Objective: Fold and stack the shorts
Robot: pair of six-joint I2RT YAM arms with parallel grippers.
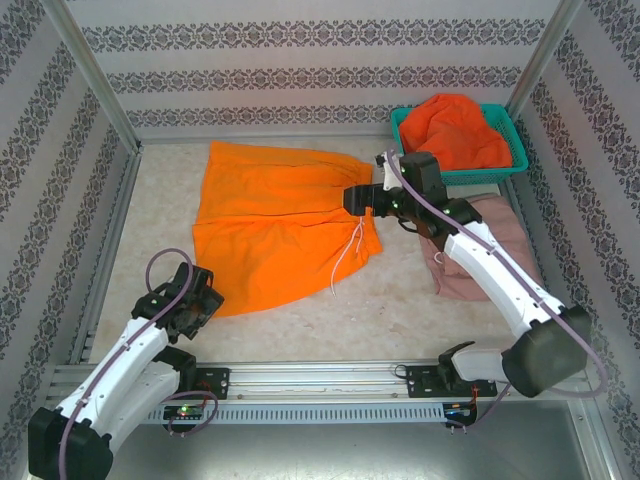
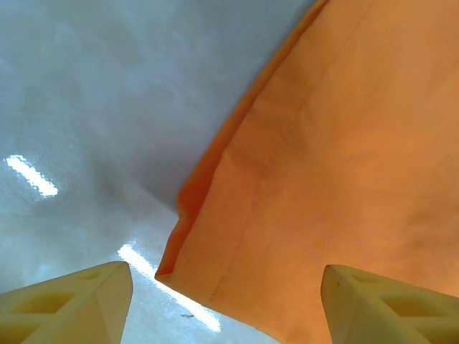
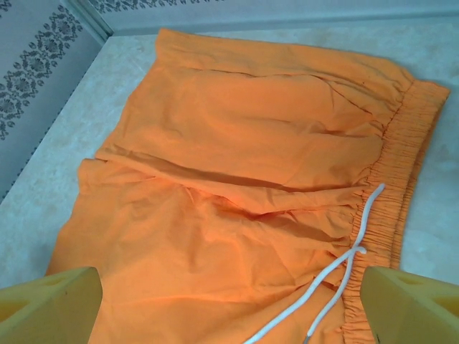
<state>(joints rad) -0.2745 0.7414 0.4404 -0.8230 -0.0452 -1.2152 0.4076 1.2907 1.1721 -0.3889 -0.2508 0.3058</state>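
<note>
With the left tool (image 2: pixel 226 276) spread astride the hem corner (image 2: pixel 179 265) of the orange shorts (image 1: pixel 270 220), laid flat on the surface (image 1: pixel 400 300), the light, limp cloth is judged best pinched at hem and waistband (image 3: pixel 401 143), over which the right tool (image 3: pixel 229 276) is held spread.

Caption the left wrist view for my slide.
Open left tool poised at the hem corner of the orange shorts on the pale table.
</note>
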